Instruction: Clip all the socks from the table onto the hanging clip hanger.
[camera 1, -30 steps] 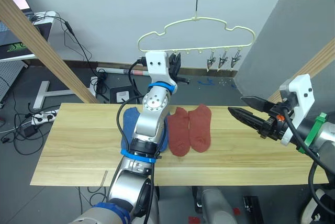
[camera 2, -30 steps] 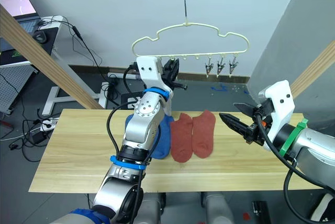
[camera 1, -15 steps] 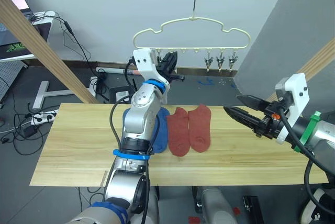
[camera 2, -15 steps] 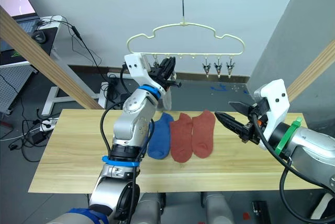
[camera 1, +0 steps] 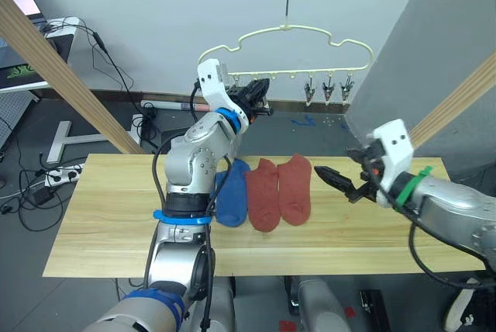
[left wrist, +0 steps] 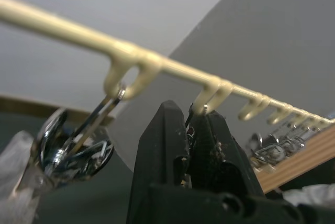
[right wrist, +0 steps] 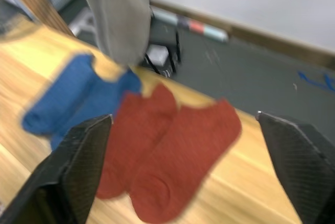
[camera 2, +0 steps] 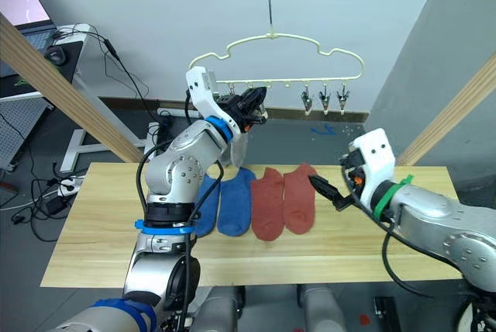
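Socks were the matter in hand, and most of them had not yet left the table [camera 2: 93, 231]. Below and ahead of the right gripper [camera 2: 325, 191] lay four in a row on the light wood: two blue socks [camera 2: 225, 204] and, nearest its tips, two brick red socks [camera 2: 284, 200]. That gripper hovered just beside the red pair with its black fingers [right wrist: 78, 161] spread wide and nothing between them.

Above the far edge of the table hung the pale yellow clip hanger [camera 2: 279, 57]. The left gripper [camera 2: 252, 105] was raised to the hanger's lower bar, its fingers closed together right under one of the bar's small loops, seemingly pinching a clip [left wrist: 196, 122]; what exactly they pinched could not be made out. A light grey sock [camera 2: 236, 142] dangled just below that gripper, and three bare silver clips [camera 2: 325, 101] hung further along the bar towards the right gripper.

By my judgement, clipping had only begun: one grey sock at the hanger, four left to lift.
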Controlling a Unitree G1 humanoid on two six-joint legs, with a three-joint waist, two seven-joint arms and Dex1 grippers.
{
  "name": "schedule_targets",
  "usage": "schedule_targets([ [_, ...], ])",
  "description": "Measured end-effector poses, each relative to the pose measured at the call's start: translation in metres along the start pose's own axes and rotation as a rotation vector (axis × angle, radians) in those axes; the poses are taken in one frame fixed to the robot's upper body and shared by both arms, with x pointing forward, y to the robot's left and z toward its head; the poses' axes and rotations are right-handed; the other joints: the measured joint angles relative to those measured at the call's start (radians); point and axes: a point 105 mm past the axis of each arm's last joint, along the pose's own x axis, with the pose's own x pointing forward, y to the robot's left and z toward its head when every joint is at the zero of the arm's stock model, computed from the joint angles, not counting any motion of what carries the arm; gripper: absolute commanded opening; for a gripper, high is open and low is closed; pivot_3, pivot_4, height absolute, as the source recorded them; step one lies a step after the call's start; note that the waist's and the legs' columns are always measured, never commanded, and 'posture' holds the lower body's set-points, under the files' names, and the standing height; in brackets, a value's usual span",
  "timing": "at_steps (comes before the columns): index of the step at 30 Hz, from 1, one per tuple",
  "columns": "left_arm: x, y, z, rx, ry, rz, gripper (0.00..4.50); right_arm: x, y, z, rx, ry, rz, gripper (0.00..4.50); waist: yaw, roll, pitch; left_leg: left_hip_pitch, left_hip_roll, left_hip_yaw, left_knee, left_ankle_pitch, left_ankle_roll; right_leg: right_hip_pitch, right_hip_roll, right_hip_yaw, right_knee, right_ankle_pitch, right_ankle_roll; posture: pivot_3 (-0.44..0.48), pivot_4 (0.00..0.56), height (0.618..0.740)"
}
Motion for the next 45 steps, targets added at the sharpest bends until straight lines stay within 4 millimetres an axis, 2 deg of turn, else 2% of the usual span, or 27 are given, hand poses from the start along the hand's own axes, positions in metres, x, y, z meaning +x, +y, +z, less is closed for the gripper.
schedule_targets([
  [9, -0.004, 0.006, 0.014, -0.203, 0.046, -0.002, 0.22, 0.052, -0.01, -0.031, -0.212, 0.18, -0.052, 4.49, -0.003, 0.0, 0.0, -0.001, 0.0, 0.0, 0.0, 0.0, 0.0, -0.001, 0.0, 0.0, 0.0, 0.001, -0.001, -0.073, 0.281, 0.74],
  [15, -0.004, 0.003, 0.014, -0.287, 0.074, -0.011, 0.22, 0.084, -0.014, -0.059, -0.177, 0.275, -0.054, 4.49, -0.003, 0.0, 0.0, -0.002, 0.0, 0.0, 0.0, 0.0, 0.0, -0.002, -0.001, -0.001, 0.0, 0.003, -0.005, -0.066, 0.281, 0.74],
  [19, -0.004, 0.004, 0.015, -0.333, 0.079, -0.011, 0.22, 0.102, -0.018, -0.069, -0.163, 0.297, -0.061, 4.49, -0.004, 0.0, 0.0, -0.002, 0.0, 0.0, 0.0, 0.0, 0.0, -0.002, -0.001, -0.001, 0.001, 0.003, -0.005, -0.054, 0.284, 0.74],
  [26, -0.005, 0.006, 0.015, -0.337, 0.088, -0.005, 0.22, 0.129, -0.022, -0.072, -0.166, 0.298, -0.067, 4.49, -0.003, 0.001, 0.0, -0.001, 0.0, 0.0, 0.0, 0.0, 0.0, -0.002, -0.001, -0.001, 0.001, 0.003, -0.005, -0.029, 0.29, 0.74],
  [32, -0.005, 0.004, 0.015, -0.315, 0.096, 0.002, 0.22, 0.145, -0.021, -0.071, -0.189, 0.29, -0.053, 4.49, 0.0, 0.001, 0.0, -0.001, 0.0, 0.0, 0.0, 0.0, 0.0, -0.002, -0.001, -0.001, 0.001, 0.003, -0.005, 0.0, 0.293, 0.74],
  [40, -0.006, 0.005, 0.016, -0.308, 0.093, 0.009, 0.22, 0.152, -0.027, -0.073, -0.182, 0.282, -0.04, 4.49, 0.003, 0.001, 0.0, 0.0, 0.0, 0.0, 0.0, 0.0, 0.0, -0.001, -0.001, -0.001, 0.001, 0.004, -0.006, 0.015, 0.295, 0.74],
  [43, -0.007, 0.005, 0.016, -0.306, 0.095, 0.01, 0.22, 0.152, -0.024, -0.074, -0.173, 0.282, -0.025, 3.92, 0.003, 0.001, 0.0, 0.0, 0.0, 0.0, 0.0, 0.0, 0.0, -0.001, -0.001, -0.001, 0.002, 0.004, -0.006, 0.018, 0.296, 0.74],
  [45, -0.007, 0.006, 0.016, -0.304, 0.094, 0.012, 0.22, 0.154, -0.021, -0.074, -0.17, 0.28, -0.015, 3.28, 0.003, 0.001, 0.0, 0.001, 0.0, 0.0, 0.0, 0.0, 0.0, -0.001, -0.001, -0.001, 0.002, 0.004, -0.006, 0.019, 0.296, 0.74],
])
